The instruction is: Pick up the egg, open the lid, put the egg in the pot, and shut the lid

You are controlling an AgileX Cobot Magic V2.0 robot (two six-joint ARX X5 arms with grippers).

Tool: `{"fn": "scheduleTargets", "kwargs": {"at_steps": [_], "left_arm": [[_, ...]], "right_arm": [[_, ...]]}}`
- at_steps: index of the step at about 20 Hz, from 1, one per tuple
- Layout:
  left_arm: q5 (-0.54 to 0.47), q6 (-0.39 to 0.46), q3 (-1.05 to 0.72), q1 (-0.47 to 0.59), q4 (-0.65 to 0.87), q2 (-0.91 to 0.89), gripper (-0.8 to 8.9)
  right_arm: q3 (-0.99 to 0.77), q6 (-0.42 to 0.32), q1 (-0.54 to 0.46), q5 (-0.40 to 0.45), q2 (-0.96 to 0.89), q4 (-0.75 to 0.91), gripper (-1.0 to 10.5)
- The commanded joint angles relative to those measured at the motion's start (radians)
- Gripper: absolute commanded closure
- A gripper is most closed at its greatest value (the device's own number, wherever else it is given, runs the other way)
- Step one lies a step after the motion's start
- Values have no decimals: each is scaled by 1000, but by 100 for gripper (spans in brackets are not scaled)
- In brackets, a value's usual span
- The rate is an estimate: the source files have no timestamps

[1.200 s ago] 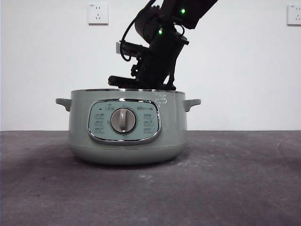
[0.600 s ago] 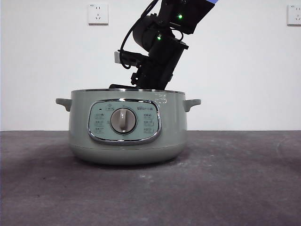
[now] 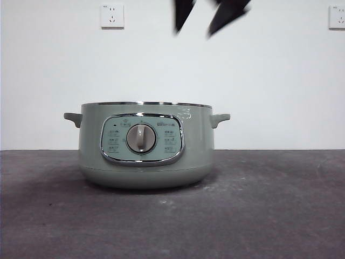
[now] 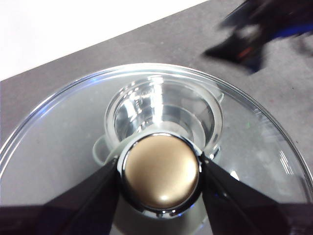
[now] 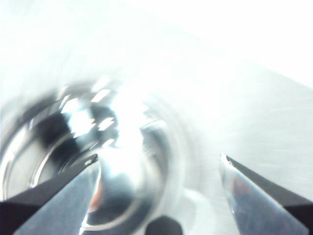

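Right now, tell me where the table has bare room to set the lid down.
In the front view the dark table shows bare in front of the pot and to both sides of its handles. Above the pot is crowded: the right gripper, jaws apart, hangs there. The left gripper grips the lid by its knob.

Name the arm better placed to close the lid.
Left. Its hand is clamped on the lid by the knob, with the pot visible beneath. The right hand is open and empty.
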Motion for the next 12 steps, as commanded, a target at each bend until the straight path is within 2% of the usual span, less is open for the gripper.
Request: {"fn": "scheduleTargets", "kwargs": {"at_steps": [1, 6, 12], "left_arm": [[46, 6, 21, -2, 100, 61, 822], [77, 21, 21, -4, 250, 268, 822], [76, 44, 21, -4, 367, 432, 822]], "right_arm": [[-2, 29, -25, 4, -137, -54, 537], [-2, 26, -54, 2, -406, -117, 537], [-2, 28, -53, 1, -559, -183, 537]]}}
